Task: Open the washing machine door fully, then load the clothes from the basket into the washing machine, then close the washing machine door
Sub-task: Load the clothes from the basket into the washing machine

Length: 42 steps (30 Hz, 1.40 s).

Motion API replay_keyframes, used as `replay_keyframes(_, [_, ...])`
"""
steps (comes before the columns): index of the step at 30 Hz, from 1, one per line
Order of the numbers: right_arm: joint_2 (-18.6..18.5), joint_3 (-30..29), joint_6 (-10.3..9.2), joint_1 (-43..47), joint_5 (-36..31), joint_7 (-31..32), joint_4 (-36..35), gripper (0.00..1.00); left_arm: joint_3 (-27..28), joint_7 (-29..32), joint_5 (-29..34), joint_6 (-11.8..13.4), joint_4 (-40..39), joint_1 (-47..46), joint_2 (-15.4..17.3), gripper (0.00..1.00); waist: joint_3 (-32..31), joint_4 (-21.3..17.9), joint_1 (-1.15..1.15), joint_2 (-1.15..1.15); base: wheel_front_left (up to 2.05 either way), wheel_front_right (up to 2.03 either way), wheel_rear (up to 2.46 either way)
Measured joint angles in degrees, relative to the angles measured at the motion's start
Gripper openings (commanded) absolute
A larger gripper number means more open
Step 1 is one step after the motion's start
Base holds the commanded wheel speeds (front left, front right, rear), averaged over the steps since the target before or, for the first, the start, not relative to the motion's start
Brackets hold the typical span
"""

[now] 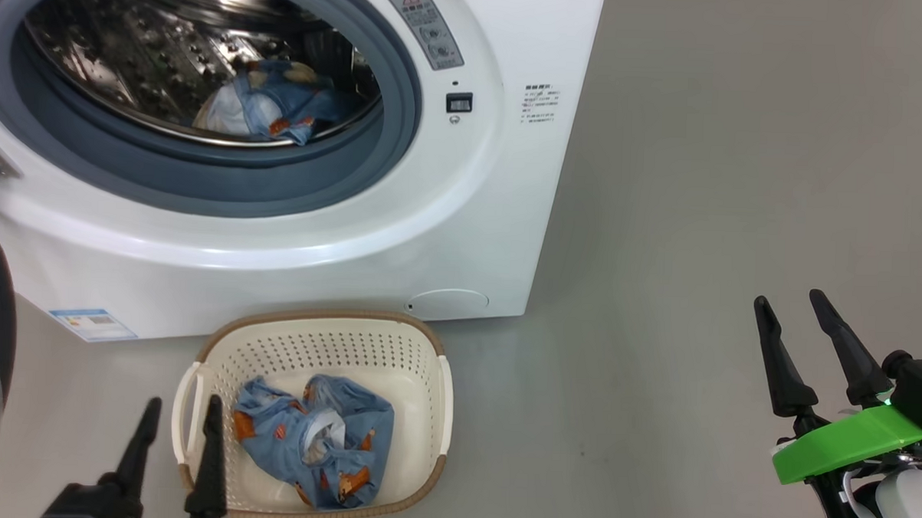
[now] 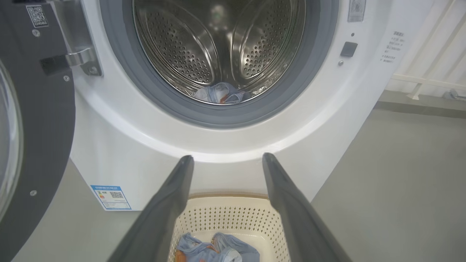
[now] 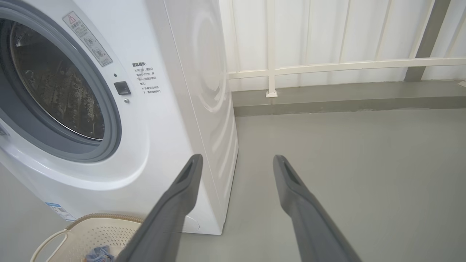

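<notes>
- Bright, even, diffuse light in all three views; shadows on the grey floor (image 1: 701, 183) are faint and soft.
- Highlights gleam on the steel drum (image 2: 218, 47) and the washing machine (image 1: 293, 238)'s curved white front.
- Both wrist views bend shapes toward the frame edges.

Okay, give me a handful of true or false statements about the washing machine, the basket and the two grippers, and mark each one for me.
1. The washing machine door stands open. True.
2. The basket is empty. False: a light blue garment with orange prints lies in it.
3. The drum holds clothing. True.
4. The right gripper holds a cloth. False: it is open and empty, above the floor to the right of the machine.
5. The left gripper is shut. False: its fingers are apart, at the basket's left side.
</notes>
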Motion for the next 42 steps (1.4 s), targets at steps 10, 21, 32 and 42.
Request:
replay_keyframes(10, [0.00, 0.38, 0.00, -0.45, -1.49, 0.00, -0.53, 1.00, -2.05, 0.01, -0.97, -0.01, 9.88, -4.85, -0.04, 1.00, 3.97, -0.28, 0.01, 0.00, 0.00, 0.00, 0.00])
replay_keyframes(21, [0.30, 0.29, 0.00, -5.13, -1.72, 0.00, -1.68, 1.00, -4.66, 0.01, -2.64, -0.29, 26.37, -16.27, 0.34, 1.00, 11.15, -0.99, 0.01, 0.00, 0.00, 0.00, 0.00])
replay_keyframes(32, [0.58, 0.66, 0.00, -9.27, -1.89, 0.00, -2.33, 1.00, -11.00, 0.03, -5.72, -0.43, 42.83, -28.31, 1.71, 1.00, 17.70, -1.74, 0.01, 0.00, 0.00, 0.00, 0.00])
replay_keyframes(42, [0.60, 1.47, 0.00, -12.56, -2.35, 0.00, -3.07, 1.00, -16.18, 3.02, -10.27, -0.43, 52.83, -37.28, 2.58, 1.00, 22.83, -2.39, 0.01, 0.00, 0.00, 0.00, 0.00])
